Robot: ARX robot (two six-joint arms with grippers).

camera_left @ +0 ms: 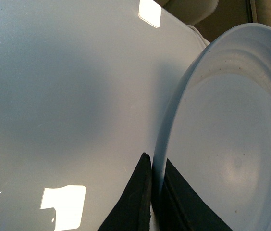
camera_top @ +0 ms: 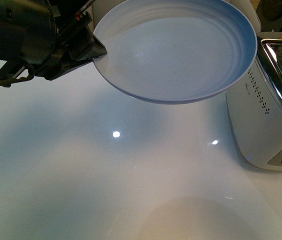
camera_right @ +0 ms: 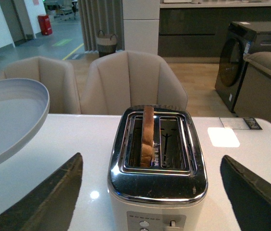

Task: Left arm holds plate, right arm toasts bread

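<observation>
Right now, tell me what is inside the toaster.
One slot of the toaster holds the bread, upright, top poking out. The other slot shows only wire guides. The bread's lower part is hidden.

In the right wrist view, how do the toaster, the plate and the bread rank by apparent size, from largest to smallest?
1. toaster
2. plate, though the frame edge cuts it off, so its full size is unsure
3. bread, standing in a toaster slot
</observation>
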